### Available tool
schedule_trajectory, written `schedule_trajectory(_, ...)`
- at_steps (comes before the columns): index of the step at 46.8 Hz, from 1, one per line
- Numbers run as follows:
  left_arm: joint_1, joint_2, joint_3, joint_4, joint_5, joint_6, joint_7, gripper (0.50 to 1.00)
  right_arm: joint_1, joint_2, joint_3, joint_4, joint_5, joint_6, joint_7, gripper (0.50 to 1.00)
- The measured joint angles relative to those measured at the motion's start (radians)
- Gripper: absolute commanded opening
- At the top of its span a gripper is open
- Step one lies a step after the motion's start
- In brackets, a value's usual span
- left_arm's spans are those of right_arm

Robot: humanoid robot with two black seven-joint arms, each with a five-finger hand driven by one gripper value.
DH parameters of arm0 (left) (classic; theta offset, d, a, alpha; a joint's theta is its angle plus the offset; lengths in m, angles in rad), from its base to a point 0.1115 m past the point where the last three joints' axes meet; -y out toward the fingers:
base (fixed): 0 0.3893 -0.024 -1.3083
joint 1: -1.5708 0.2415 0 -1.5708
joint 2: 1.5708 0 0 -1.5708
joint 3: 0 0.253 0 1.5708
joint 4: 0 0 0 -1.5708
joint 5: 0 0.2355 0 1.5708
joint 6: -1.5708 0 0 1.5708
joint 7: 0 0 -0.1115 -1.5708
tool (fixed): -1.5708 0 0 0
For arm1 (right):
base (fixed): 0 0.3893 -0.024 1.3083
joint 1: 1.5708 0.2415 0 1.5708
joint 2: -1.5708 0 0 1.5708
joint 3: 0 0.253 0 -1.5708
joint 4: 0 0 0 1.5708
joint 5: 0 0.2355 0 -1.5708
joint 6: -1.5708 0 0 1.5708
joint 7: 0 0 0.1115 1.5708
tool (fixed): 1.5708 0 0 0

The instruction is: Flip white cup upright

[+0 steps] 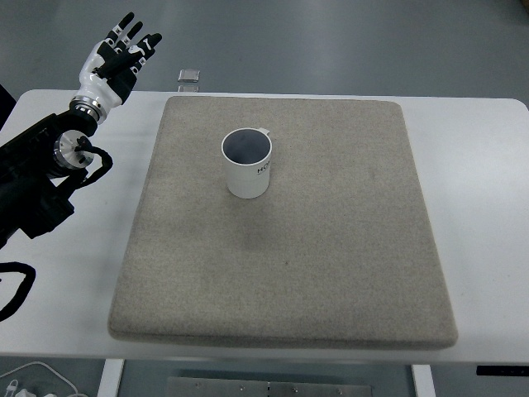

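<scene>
glossy, likely ceramic cup (247, 165) on felt-like mat (331, 248)

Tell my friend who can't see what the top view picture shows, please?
A white cup stands upright, open mouth up, on a square grey mat on a white table. The robot's left hand is raised past the table's far left corner with fingers spread, holding nothing. The right hand is out of view.

Count's pretty short: one cup (247, 164), standing mouth-up off to the right of the one hand (118, 59) in view, and one mat (331, 265) under it. One table (483, 215), plus one small metal bit (189, 77) just right of the hand.
</scene>
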Motion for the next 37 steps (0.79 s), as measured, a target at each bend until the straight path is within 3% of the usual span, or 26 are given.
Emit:
schedule_trajectory(6,-0.001,-0.023,-0.008,0.012,-0.065,-0.021,0.017,0.994,0.001,0.000,0.001,-0.001,-0.001,-0.003,0.000,0.930)
schedule_trajectory(14,-0.001,-0.090,-0.014,0.089,-0.151,-0.048,0.089,0.994,0.000,0.000,0.002,0.000,0.000,-0.002,0.000,0.930)
schedule_trajectory(25,-0.001,-0.105,-0.015,0.118,-0.286,-0.162,0.095,0.996,0.000,0.000,0.001,0.000,0.001,-0.001,0.000,0.930)
schedule_trajectory(37,-0.001,-0.121,-0.013,0.137,-0.296,-0.201,0.085,0.999,-0.002,0.000,0.001,0.000,0.001,0.004,0.000,0.930)
